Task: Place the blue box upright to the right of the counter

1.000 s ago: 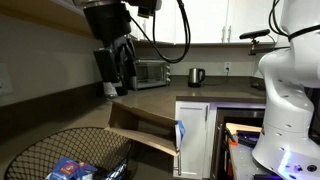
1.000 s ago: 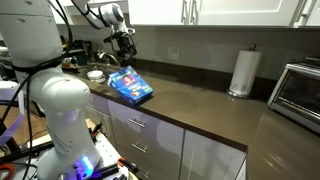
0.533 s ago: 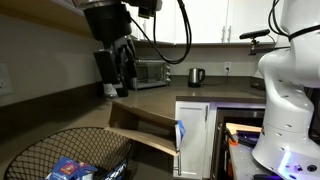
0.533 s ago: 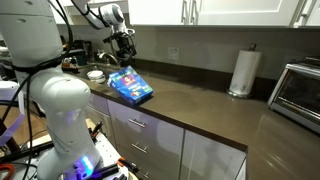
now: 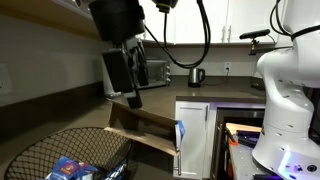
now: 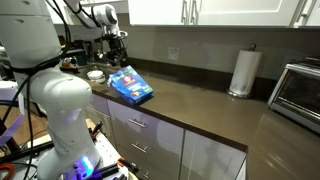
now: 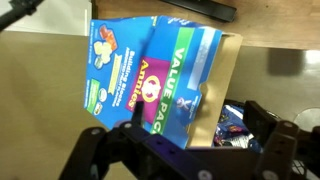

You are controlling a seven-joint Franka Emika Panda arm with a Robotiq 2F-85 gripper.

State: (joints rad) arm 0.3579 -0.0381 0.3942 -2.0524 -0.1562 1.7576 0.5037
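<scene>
The gripper (image 7: 175, 128) hung with fingers apart, empty, above the blue box (image 7: 140, 70), hiding its near edge

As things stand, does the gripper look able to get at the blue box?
Probably yes. The gripper hangs open over the box, which lies on the counter, and nothing shows between them in the wrist view.

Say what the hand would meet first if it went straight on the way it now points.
Probably the box, which lies straight ahead of the open hand in the wrist view; the gap between them is unclear.
</scene>
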